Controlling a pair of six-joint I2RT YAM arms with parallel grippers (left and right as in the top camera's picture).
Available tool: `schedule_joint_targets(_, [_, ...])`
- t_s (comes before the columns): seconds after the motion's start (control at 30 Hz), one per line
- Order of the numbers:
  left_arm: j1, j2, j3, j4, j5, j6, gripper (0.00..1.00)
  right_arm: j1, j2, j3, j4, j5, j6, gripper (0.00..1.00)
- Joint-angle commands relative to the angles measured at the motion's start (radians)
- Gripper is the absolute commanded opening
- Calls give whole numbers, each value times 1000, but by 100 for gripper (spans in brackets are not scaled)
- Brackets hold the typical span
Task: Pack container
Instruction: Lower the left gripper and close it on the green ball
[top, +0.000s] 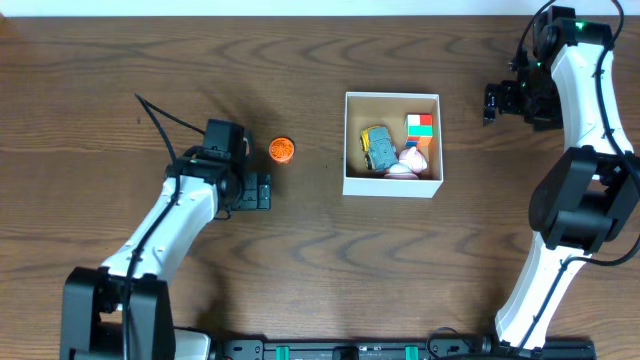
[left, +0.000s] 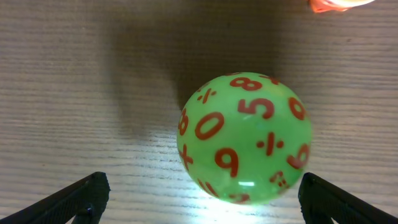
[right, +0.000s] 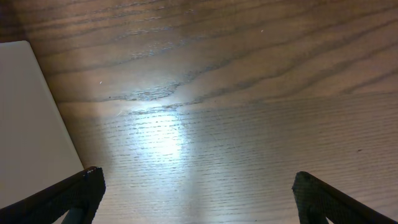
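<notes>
The container (top: 346, 140), a shallow white box with a tan inside, sits right of centre and holds a yellow toy car (top: 378, 147), a coloured cube (top: 420, 125) and a pink toy (top: 410, 162). A green ball (left: 244, 138) printed with red numerals rests on the table in the left wrist view. My left gripper (left: 204, 191) is open, one finger on either side of the ball and neither touching it. In the overhead view my left gripper (top: 260, 190) hides the ball. My right gripper (top: 492, 102) is open over bare wood, right of the container; the container's white wall (right: 25, 124) shows at the left.
A small orange cylinder (top: 282, 150) lies just beyond the left gripper, and shows as an orange object (left: 336, 4) at the top edge of the left wrist view. Dark wooden table (top: 330, 260) all around.
</notes>
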Motion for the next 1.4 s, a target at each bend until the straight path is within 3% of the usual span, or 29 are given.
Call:
schedule_joint_targets(0.0, [0,16,22,13,-26,-19,98,5,3,-3,0,0,-11,99])
schedule_joint_targets(1.37, [-2,91,16,65,45,33,98,5,3,-3,0,0,-11,99])
